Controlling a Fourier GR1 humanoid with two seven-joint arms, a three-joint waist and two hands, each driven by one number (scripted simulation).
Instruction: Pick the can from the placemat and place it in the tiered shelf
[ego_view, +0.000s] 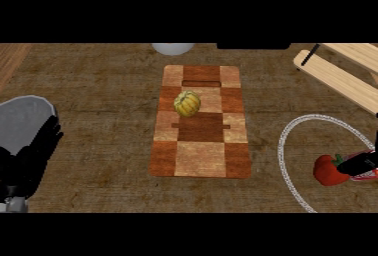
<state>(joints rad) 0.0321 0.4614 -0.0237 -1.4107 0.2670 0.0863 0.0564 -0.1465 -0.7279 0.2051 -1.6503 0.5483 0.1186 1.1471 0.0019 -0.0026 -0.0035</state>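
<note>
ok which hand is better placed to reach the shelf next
Right, probably: the right hand is at the right edge, below the tiered shelf; the left hand rests at the far left, beyond the placemat.

Behind the left hand is a smooth, rounded light-grey dish-like object with a paler rim along its edge. The hand (33, 155) is matt black, with slender dark fingers. At the right edge shows only a black part of the right hand (362, 164).
</note>
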